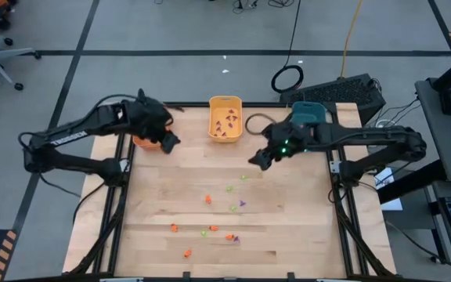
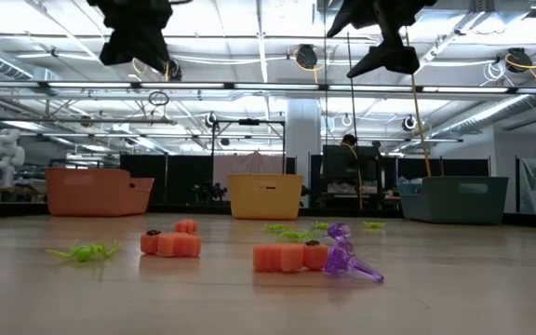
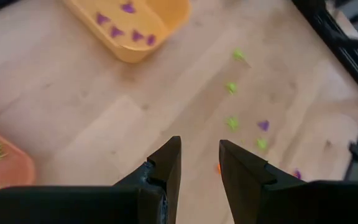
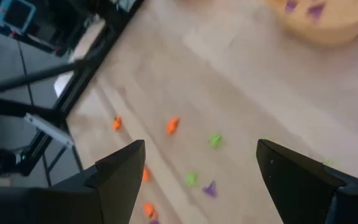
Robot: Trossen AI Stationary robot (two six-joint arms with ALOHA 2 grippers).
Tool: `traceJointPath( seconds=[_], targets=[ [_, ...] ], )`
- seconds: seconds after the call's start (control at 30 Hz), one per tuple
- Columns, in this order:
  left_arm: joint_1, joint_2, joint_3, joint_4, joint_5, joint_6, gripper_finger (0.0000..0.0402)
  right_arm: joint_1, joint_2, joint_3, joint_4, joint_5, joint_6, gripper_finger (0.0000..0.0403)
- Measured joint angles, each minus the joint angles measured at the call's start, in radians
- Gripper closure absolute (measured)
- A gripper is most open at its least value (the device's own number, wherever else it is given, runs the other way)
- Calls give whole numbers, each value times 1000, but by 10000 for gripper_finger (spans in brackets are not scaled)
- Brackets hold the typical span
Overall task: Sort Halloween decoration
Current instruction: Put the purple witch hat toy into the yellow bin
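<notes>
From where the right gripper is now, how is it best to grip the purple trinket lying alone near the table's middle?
Probably straight from above. The purple trinket lies flat and apart from its neighbours, so the open right gripper could close across its narrow body. Its exact shape is too small to tell, so keep the fingers low to the wooden table.

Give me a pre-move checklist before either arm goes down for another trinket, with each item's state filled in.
1. Right gripper empty and open: ok, fingers wide apart, nothing between them.
2. Left gripper empty: ok, a narrow gap between the fingers, nothing in it.
3. Both arms raised clear of the table: ok, the low view shows both grippers hanging well above it.
4. Trinkets left to sort: ok, orange, green and purple pieces lie scattered.
5. Yellow bin colour rule: ok, only purple pieces inside.
6. Teal bin contents: cannot tell, the right arm covers it.
</notes>
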Motion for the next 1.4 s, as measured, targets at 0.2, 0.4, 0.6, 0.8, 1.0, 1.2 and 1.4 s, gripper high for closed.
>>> traceJointPath(
  seconds=[0.2,0.4,0.6,0.8,1.0,1.2,1.4],
  targets=[
    [-182,-13,0,1,-73,-98,293,88,97,0,-21,0,85,106],
    [-346,-13,0,0,-210,-166,293,142,223,0,-98,-29,258,106],
    [-460,-13,0,0,-310,-267,293,212,329,0,-9,-43,63,106],
    [-544,-13,0,1,-400,-362,293,273,401,0,30,-57,-230,124],
    [-612,-11,0,3,-491,-453,293,298,453,0,65,-55,-443,154],
    [-652,22,0,4,-532,-470,293,298,515,0,137,-31,-580,178],
    [-669,70,0,21,-527,-470,293,298,587,0,210,3,-624,202]
  ],
)
